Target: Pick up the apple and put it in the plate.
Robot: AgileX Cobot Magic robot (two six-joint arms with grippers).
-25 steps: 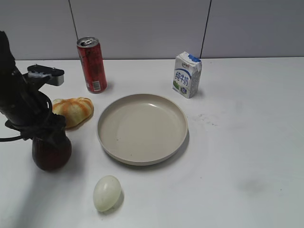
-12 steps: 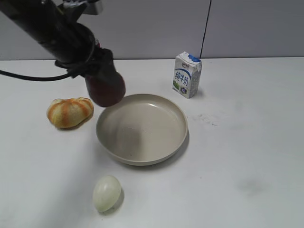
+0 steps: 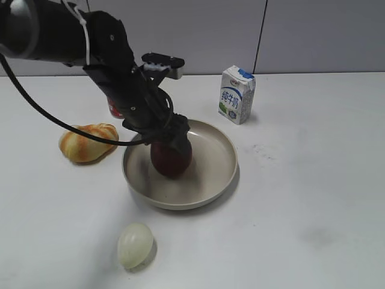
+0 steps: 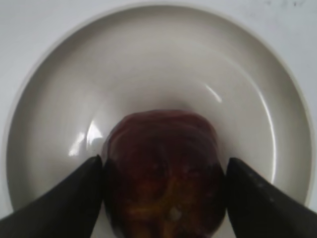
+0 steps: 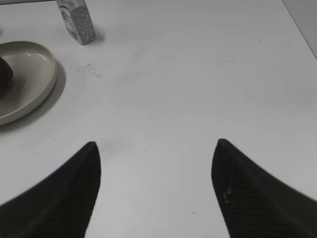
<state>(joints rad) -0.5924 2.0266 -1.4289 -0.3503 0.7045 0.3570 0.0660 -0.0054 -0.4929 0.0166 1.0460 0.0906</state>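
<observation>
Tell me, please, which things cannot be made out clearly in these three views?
- Red can: exterior view, mostly hidden behind the arm.
- Apple: left wrist view, bottom cut off by the frame edge, so contact with the plate is unclear.
- Left end effector: exterior view, fingertips merge with the dark apple.
- Milk carton: right wrist view, top cropped.
</observation>
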